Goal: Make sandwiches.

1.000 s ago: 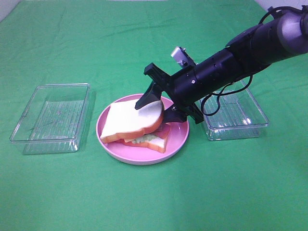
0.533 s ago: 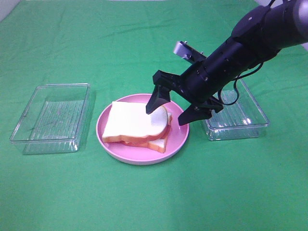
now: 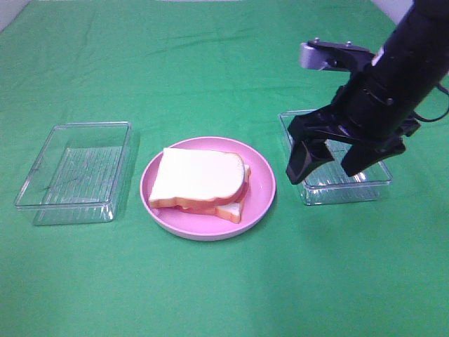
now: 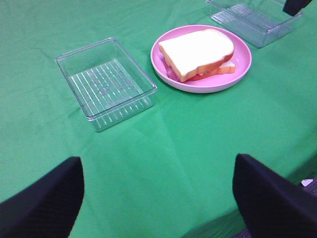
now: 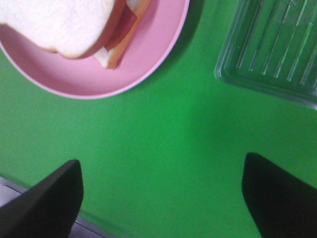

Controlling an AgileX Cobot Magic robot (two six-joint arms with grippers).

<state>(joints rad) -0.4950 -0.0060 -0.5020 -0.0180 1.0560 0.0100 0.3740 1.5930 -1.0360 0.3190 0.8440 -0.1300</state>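
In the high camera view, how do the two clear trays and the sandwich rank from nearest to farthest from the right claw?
1. Right clear tray, directly under the right claw.
2. Sandwich, on the pink plate in the middle.
3. Left clear tray, on the far left.

Lighting: bright, even, from overhead. Shadows: soft, faint, under the pink plate (image 3: 261,203) toward 6 o'clock. Glare: slight on clear tray (image 3: 42,189) rims. Focus: right wrist view blurred throughout; left wrist foreground soft.
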